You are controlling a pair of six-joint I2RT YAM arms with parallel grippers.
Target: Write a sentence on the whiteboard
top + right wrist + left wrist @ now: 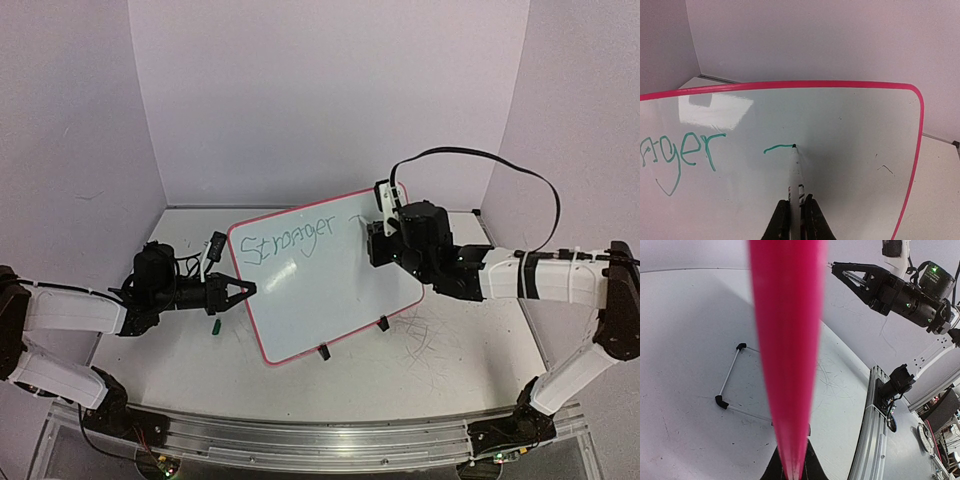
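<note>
The top external view alone showed the whole whiteboard (320, 300): a glossy white panel with rounded corners and a thin red-pink rim. It stood tilted in the middle of the table (440, 370), with its black clip feet (323, 351) on the edge nearest the arm bases. Only this view gave the sentence (290, 245) in full. It read "Stronger" in thin green cursive along the board's upper part, with a small separate mark to the right of the word. The same view showed the left gripper (243, 290) at the board's left edge and a small green cap (214, 326) lying on the table just off that edge. The left wrist view added the grip. The rim ran up the frame as a broad pink band, and the left gripper (792, 467) was clenched on it at the bottom. A thin wire bracket (730, 385) with black ends lay to the left of the rim, though whether it belonged to the board I could not tell. The right wrist view gave the writing detail: the right gripper (796, 202) had its fingers (782, 220) clamped on a white marker (796, 175). The marker's dark tip touched the board at the right end of a short green stroke, right of the letters "nger".
</note>
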